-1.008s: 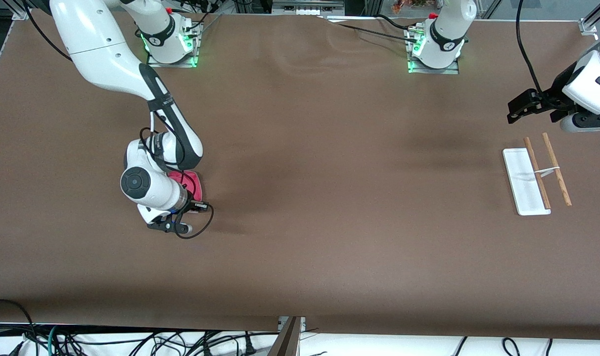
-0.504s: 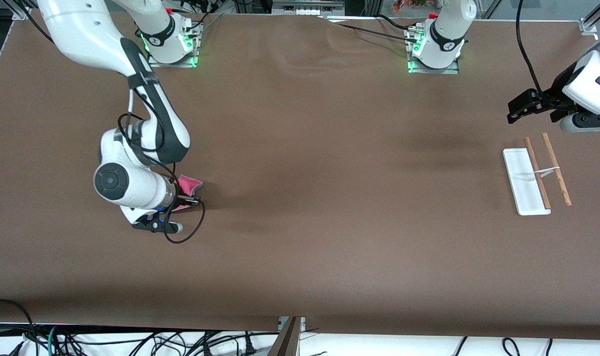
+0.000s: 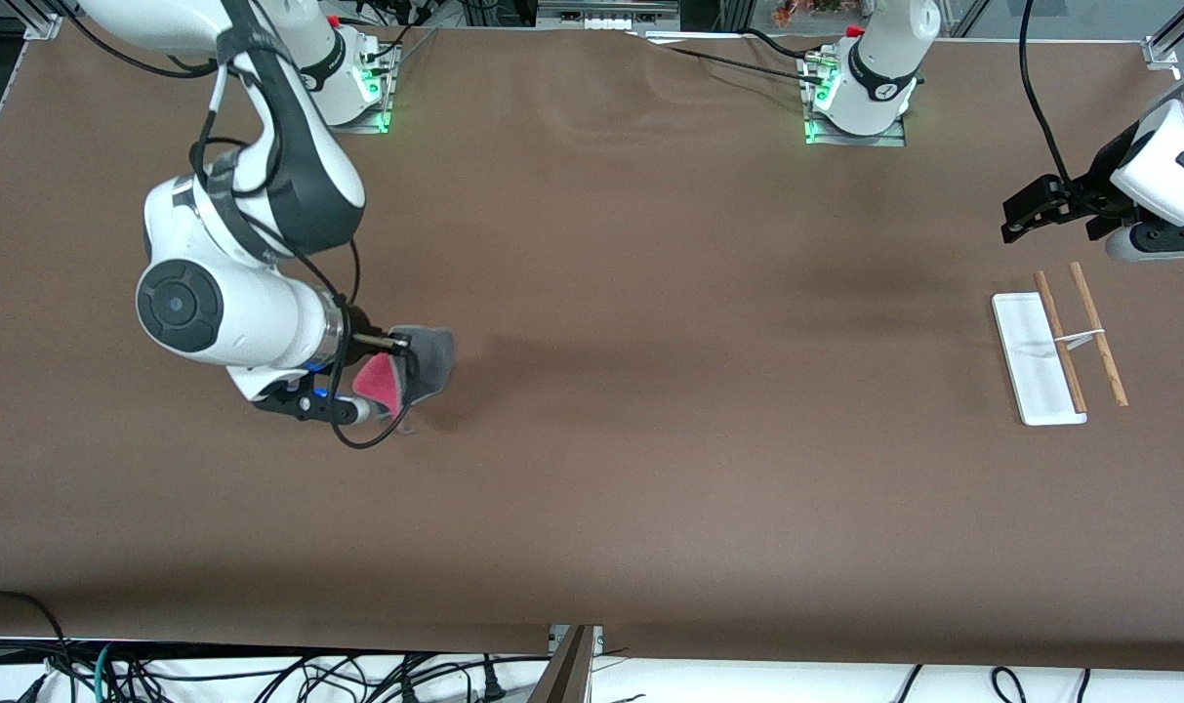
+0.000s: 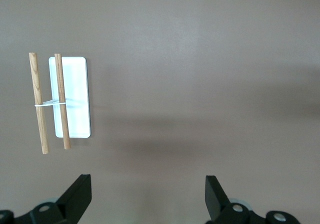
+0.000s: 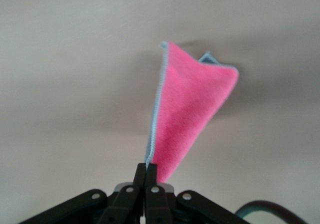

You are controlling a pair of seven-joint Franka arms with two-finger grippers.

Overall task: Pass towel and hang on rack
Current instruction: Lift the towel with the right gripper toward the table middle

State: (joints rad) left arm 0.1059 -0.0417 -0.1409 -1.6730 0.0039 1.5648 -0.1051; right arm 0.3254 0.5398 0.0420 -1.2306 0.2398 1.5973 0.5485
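My right gripper (image 3: 396,344) is shut on an edge of the towel (image 3: 411,376) and holds it up over the table at the right arm's end. The towel hangs pink on one side and dark grey on the other. In the right wrist view the pink towel (image 5: 187,108) hangs from the closed gripper (image 5: 151,170). The rack (image 3: 1058,344) stands upright at the left arm's end, a white tray with two wooden rods. My left gripper (image 3: 1026,217) is open and empty over the table beside the rack. The left wrist view shows the rack (image 4: 62,99) and the open left gripper (image 4: 148,181).
The brown table (image 3: 650,410) stretches wide between the towel and the rack. The arm bases stand along the table's edge farthest from the front camera. Cables hang below the table's near edge.
My right gripper has risen from the table with the towel, which now hangs in the air and shows its grey side. The left arm has not moved.
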